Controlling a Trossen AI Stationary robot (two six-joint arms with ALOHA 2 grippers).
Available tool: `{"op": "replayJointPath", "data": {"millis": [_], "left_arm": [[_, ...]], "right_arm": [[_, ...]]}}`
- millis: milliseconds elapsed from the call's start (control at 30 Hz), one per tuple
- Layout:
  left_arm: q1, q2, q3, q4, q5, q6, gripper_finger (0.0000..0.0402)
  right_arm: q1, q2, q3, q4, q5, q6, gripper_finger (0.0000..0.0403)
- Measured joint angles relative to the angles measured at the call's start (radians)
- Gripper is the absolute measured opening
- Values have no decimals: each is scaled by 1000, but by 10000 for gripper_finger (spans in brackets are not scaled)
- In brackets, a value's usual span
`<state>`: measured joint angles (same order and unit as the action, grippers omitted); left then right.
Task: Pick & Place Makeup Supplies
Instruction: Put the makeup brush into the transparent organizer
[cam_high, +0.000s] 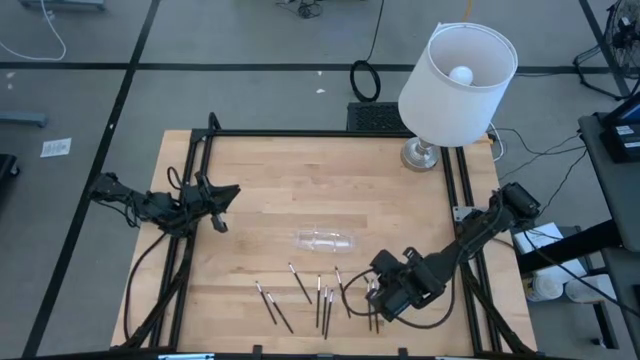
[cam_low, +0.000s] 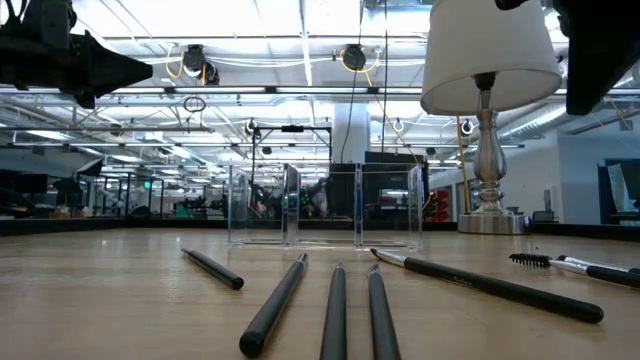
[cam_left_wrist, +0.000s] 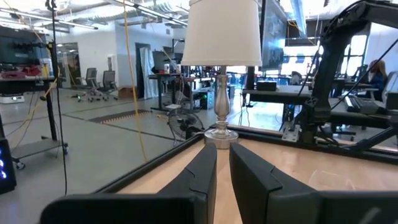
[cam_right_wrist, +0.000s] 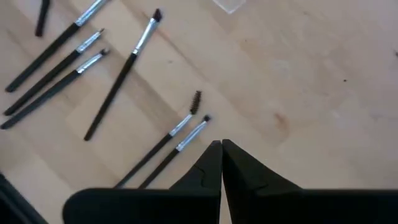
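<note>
No text, label or number can be read anywhere.

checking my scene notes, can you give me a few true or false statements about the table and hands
1. The right hand is shut and empty above the brushes. True.
2. The lamp lies tipped over. False: it stands upright at a far corner of the table.
3. The clear tray holds all the brushes. False: they lie on the wood beside it.
4. The left hand grips a brush. False: nothing is between its fingers.

Bright even ceiling light, unlit lamp (cam_high: 458, 85), soft shadows, blurred foreground brushes (cam_low: 334, 318)
</note>
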<state>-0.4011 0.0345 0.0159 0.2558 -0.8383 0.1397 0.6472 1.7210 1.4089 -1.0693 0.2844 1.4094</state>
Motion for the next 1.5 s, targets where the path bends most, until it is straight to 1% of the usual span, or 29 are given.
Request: {"op": "replayJointPath", "data": {"millis": [67, 167, 233, 300, 367, 433, 600, 667, 800, 900, 1033, 1300, 1500], "left_arm": [[0, 0, 0, 0, 0, 0, 51], [0, 0, 0, 0, 0, 7, 51], [1, 0, 0, 0, -1, 11, 51], [1, 0, 0, 0, -1, 13, 51], [0, 0, 0, -1, -1, 22, 51], [1, 0, 0, -1, -1, 26, 51], [0, 0, 0, -1, -1, 31, 51], [0, 0, 0, -1, -1, 31, 51], [0, 0, 0, -1, -1, 31, 51], [1, 0, 0, -1, -1, 31, 51], [0, 0, 0, -1, -1, 31, 51], [1, 0, 0, -2, -2, 25, 51], [0, 0, 0, -18, -2, 15, 51]], "right_arm": [[0, 0, -12, 29, -11, 9, 0], [0, 0, -40, 109, -72, 6, 1], [0, 0, -63, 193, -115, -23, 6], [0, -1, -97, 292, -130, -49, 17], [0, 0, -129, 375, -128, -54, 34], [-4, -1, -158, 421, -130, -24, 55], [-8, -1, -231, 438, -134, 58, 119], [-7, -1, -257, 444, -159, 92, 142], [-7, -1, -302, 487, -190, 156, 177], [-7, -1, -320, 527, -211, 180, 195], [-7, -1, -320, 530, -210, 187, 207], [-19, 42, -320, 538, -212, 176, 207], [-38, 63, -320, 545, -234, 153, 207]]}}
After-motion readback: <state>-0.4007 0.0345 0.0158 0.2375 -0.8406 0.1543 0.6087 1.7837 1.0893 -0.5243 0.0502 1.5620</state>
